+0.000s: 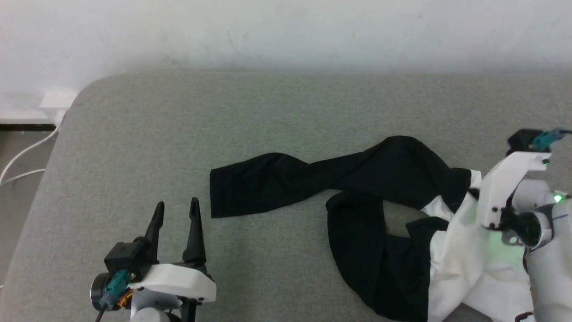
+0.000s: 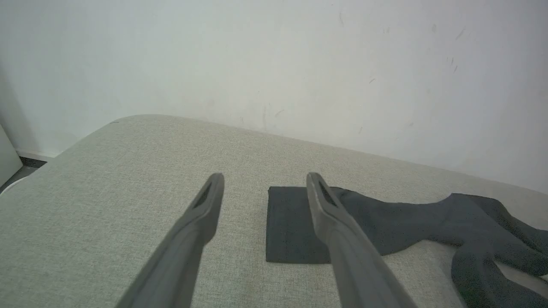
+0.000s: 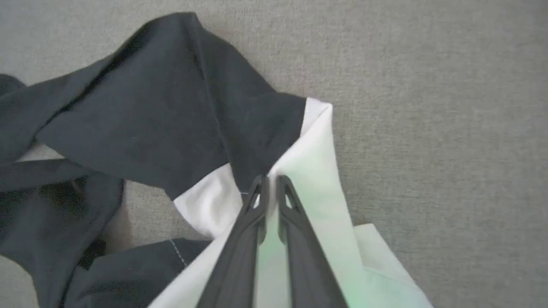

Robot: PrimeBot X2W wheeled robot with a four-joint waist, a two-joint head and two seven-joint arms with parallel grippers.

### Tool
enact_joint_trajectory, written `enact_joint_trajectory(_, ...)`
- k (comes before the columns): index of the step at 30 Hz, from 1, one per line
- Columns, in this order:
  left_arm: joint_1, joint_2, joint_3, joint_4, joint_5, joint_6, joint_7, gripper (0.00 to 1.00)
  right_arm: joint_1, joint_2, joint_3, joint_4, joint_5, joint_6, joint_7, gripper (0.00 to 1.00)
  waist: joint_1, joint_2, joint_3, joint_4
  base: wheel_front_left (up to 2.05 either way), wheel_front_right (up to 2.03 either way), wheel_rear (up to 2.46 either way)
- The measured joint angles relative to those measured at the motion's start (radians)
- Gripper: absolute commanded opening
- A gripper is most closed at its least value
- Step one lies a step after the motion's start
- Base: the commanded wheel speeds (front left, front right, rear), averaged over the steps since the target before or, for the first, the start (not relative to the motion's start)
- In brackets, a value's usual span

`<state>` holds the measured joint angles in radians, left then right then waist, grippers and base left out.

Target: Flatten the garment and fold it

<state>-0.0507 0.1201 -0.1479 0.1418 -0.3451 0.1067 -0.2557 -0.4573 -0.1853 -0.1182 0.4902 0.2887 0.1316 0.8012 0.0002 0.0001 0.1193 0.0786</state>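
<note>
Your right gripper (image 3: 269, 185) has its fingers drawn nearly together, pinching a fold of white cloth on the garment (image 3: 171, 107) just where a black sleeve joins the body. Your left gripper (image 1: 176, 206) stands spread wide over the grey cushion (image 1: 178, 134), holding nothing. The garment lies crumpled at your right, one black sleeve stretched toward the left gripper without touching it.

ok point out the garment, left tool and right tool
garment (image 1: 277, 181), head view, on its black sleeve
left tool (image 1: 177, 203), head view, between its fingertips
right tool (image 3: 269, 179), right wrist view, between its fingertips
</note>
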Motion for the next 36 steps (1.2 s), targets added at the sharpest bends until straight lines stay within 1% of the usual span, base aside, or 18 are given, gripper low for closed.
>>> enact_joint_trajectory(3,0.0,0.0,0.002,0.002,0.0,0.0,0.0,1.0,-0.005,-0.002,-0.023,-0.052,0.002,0.0,-0.058,0.0,-0.0001,0.0,-0.005,-0.016,0.0,0.0,0.0)
enact_joint_trajectory(7,0.0,0.0,0.002,0.005,0.0,-0.001,0.0,1.0,0.05,-0.003,-0.107,-0.168,0.014,0.0,-0.114,0.0,-0.0002,0.0,-0.018,-0.036,0.0,0.0,0.0)
enact_joint_trajectory(10,0.003,0.0,0.004,0.004,0.0,0.0,0.0,1.0,0.167,0.009,-0.199,-0.286,0.011,0.0,-0.152,0.0,-0.0003,0.0,-0.03,-0.051,0.0,0.0,0.0)
enact_joint_trajectory(15,0.013,0.0,0.007,0.002,0.0,0.0,0.0,1.0,0.397,0.088,-0.382,-0.453,-0.002,0.0,-0.188,0.0,-0.0003,0.0,-0.043,-0.077,0.0,0.0,0.0)
enact_joint_trajectory(18,0.014,0.0,0.008,0.003,0.0,0.0,0.0,1.0,0.52,0.122,-0.468,-0.488,0.0,0.0,-0.188,0.0,-0.0003,0.0,-0.05,-0.089,0.0,0.0,0.0)
enact_joint_trajectory(21,0.021,0.001,0.008,0.003,0.0,0.0,0.0,1.0,0.624,0.131,-0.509,-0.476,0.007,0.0,-0.175,0.0,-0.0003,0.0,-0.056,-0.093,0.0,0.0,0.0)
enact_joint_trajectory(22,0.025,0.001,0.009,0.004,0.0,0.0,0.0,1.0,0.649,0.131,-0.506,-0.462,0.024,0.0,-0.178,0.16,-0.0003,0.0,-0.059,-0.094,0.0,0.0,0.0)
enact_joint_trajectory(23,0.029,0.002,0.01,0.005,0.0,0.0,0.0,1.0,0.67,0.131,-0.495,-0.453,0.035,0.0,-0.19,0.41,-0.0004,0.0,-0.061,-0.095,0.0,0.0,0.0)
enact_joint_trajectory(24,0.031,0.002,0.012,0.005,0.0,0.0,0.0,1.0,0.682,0.132,-0.477,-0.448,0.05,0.0,-0.212,1.0,-0.0004,0.0,-0.062,-0.097,0.0,0.0,0.0)
enact_joint_trajectory(26,0.034,0.003,0.014,0.004,0.0,0.001,0.0,1.0,0.683,0.134,-0.437,-0.466,0.056,0.0,-0.293,1.0,-0.0003,0.0,-0.066,-0.101,0.0,0.0,0.0)
enact_joint_trajectory(29,0.041,0.003,0.014,0.004,-0.002,0.001,0.0,1.0,0.633,0.134,-0.383,-0.523,0.041,0.0,-0.434,1.0,-0.0003,0.0,-0.071,-0.104,0.0,0.0,0.0)
enact_joint_trajectory(31,0.044,0.002,0.011,0.003,-0.005,0.002,0.0,1.0,0.578,0.13,-0.32,-0.543,0.035,0.0,-0.472,1.0,-0.0004,0.0001,-0.071,-0.102,0.0,0.0,0.0)
enact_joint_trajectory(33,0.044,0.002,0.008,0.0,-0.006,0.002,0.0,1.0,0.522,0.117,-0.216,-0.534,0.018,0.0,-0.455,1.0,-0.0003,0.0,-0.065,-0.098,0.0,0.0,0.0)
enact_joint_trajectory(36,0.036,0.001,-0.004,-0.003,-0.006,0.001,0.0,1.0,0.42,0.056,-0.052,-0.477,0.019,0.0,-0.37,1.0,-0.0002,0.0,-0.048,-0.09,0.0,0.0,0.0)
